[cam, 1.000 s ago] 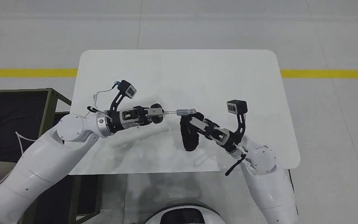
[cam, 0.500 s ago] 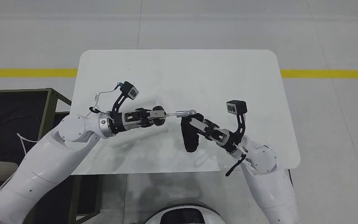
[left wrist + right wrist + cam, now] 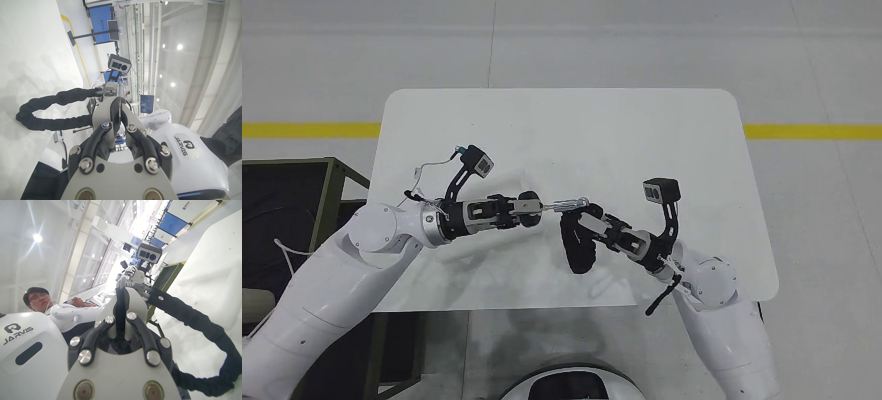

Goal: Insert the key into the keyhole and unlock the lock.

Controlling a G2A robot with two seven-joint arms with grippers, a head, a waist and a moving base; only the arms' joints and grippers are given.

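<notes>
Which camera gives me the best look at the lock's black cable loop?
The left wrist view: the black cable loop shows nearly whole, both strands and the bend. The top view shows it small and foreshortened beside the right gripper. The right wrist view hides one end behind that gripper.

The place is a large industrial hall set up as a robotics test floor. A smooth grey floor (image 3: pixel 642 40) runs out on all sides of the white bench (image 3: pixel 642 125), crossed by a yellow line (image 3: pixel 302 130) of the kind that marks off work zones. Overhead a high white ceiling (image 3: pixel 198 37) on beams carries rows of round lights (image 3: pixel 179 47). Blue partition panels (image 3: pixel 100 28) stand along the yellow line, with a monitor (image 3: pixel 113 30) on a floor stand in front of them, and farther off a screen (image 3: pixel 147 104) shows charts. A green-framed rack (image 3: pixel 327 180) stands just beside the bench.
</notes>
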